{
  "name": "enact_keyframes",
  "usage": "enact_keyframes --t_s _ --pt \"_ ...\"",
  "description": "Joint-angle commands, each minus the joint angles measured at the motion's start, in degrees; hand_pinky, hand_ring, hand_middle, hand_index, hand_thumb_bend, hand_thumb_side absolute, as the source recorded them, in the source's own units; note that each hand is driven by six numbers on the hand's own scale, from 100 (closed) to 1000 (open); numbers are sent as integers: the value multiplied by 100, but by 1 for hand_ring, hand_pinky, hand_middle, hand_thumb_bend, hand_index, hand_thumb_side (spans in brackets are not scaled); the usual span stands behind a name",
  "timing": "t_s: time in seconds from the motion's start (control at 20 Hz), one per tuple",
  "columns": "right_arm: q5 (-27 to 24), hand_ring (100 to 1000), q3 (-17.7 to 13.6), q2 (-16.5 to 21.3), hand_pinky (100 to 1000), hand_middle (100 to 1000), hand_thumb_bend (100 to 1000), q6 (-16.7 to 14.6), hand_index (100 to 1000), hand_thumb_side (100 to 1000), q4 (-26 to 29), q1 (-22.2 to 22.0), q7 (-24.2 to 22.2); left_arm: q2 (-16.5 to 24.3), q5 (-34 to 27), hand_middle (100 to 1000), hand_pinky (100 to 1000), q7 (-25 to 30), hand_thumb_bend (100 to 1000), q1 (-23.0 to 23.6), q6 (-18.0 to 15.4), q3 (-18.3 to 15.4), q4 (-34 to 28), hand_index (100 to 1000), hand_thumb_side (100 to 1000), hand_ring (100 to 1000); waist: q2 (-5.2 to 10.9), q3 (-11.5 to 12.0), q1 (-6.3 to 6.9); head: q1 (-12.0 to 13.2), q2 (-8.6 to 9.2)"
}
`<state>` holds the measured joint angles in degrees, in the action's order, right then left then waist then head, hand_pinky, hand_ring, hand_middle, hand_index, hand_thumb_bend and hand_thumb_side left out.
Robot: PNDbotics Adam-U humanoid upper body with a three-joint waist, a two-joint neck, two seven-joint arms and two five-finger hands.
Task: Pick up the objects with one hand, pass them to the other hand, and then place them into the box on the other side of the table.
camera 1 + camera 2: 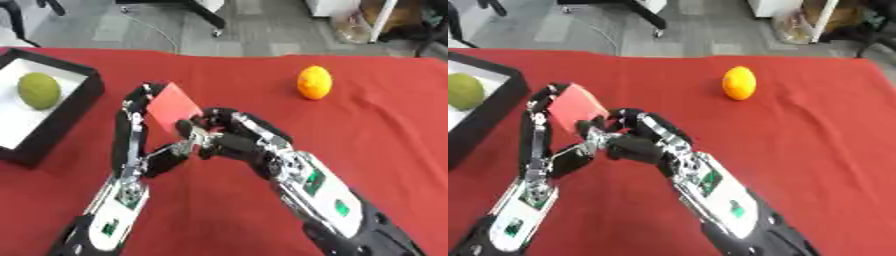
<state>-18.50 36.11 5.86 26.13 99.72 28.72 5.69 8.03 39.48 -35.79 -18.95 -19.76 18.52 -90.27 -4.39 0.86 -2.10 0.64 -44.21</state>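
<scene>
Meeting mid-table, right hand (229, 141) and left hand (138, 131) both curl round the red block (173, 106); it looks light and stiff, best held by flat faces. Beyond: box (80, 98), orange (314, 82).

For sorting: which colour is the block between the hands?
Red block, clearest in the left eye view.

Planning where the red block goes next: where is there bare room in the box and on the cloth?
Box: its white floor is bare nearer the robot than the green fruit. Red cloth is open around the orange. Crowded mid-table, where left hand and right hand meet at the red block.
</scene>
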Motion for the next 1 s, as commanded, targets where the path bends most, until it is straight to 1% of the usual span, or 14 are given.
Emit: enact_keyframes --t_s 0.05,0.1,0.15,0.2,0.25,0.35,0.55,0.65,0.8,0.95,1.0 --pt "-103 547 -40 23 602 713 578 -130 935 696 20 56 10 87 109 582 709 -73 100 -76 -3 -51 -140 659 472 614 10 -2 -3 24 10" --pt "-195 577 -50 12 619 767 605 -176 954 728 7 49 68 99 139 582 709 -81 100 -65 -3 -55 -142 659 474 613 8 -4 -2 22 10" --pt "-304 582 -61 3 623 776 610 -225 956 731 -2 44 141 112 168 582 709 -89 100 -50 -2 -59 -141 659 474 613 6 -5 -2 20 10" --pt "-417 597 -73 -4 632 799 616 -278 963 762 -6 40 221 128 190 582 710 -94 100 -32 2 -61 -136 660 468 614 5 -7 -2 18 10" --pt "-533 600 -83 -8 635 804 610 -333 965 750 -6 38 300 146 209 583 710 -97 100 -13 5 -63 -130 660 476 614 3 -8 -1 16 10" --pt "-710 607 -116 -13 642 813 606 -439 967 755 11 37 438 190 256 583 710 -97 100 29 15 -75 -111 660 477 614 1 -6 0 17 10" --pt "-865 610 -248 -1 645 813 589 -608 968 758 114 45 632 289 340 583 710 -103 100 128 63 -124 -48 660 479 614 2 -7 2 20 10" --pt "-874 608 -356 19 645 808 570 -670 968 761 211 62 709 337 383 583 712 -106 100 168 106 -148 -13 661 478 614 6 -5 4 20 10" --pt "-722 604 -673 90 644 799 540 -793 962 753 475 83 850 447 429 583 712 -54 115 232 222 -245 59 663 474 614 21 -7 7 29 10" --pt "-468 600 -1008 172 644 792 524 -912 956 739 672 52 988 602 496 579 713 95 133 264 547 -504 29 661 473 618 33 -9 9 46 10" --pt "-389 593 -1088 191 643 778 507 -938 953 714 699 32 1022 655 494 582 715 127 186 272 673 -593 -7 666 487 627 37 -7 12 55 10"
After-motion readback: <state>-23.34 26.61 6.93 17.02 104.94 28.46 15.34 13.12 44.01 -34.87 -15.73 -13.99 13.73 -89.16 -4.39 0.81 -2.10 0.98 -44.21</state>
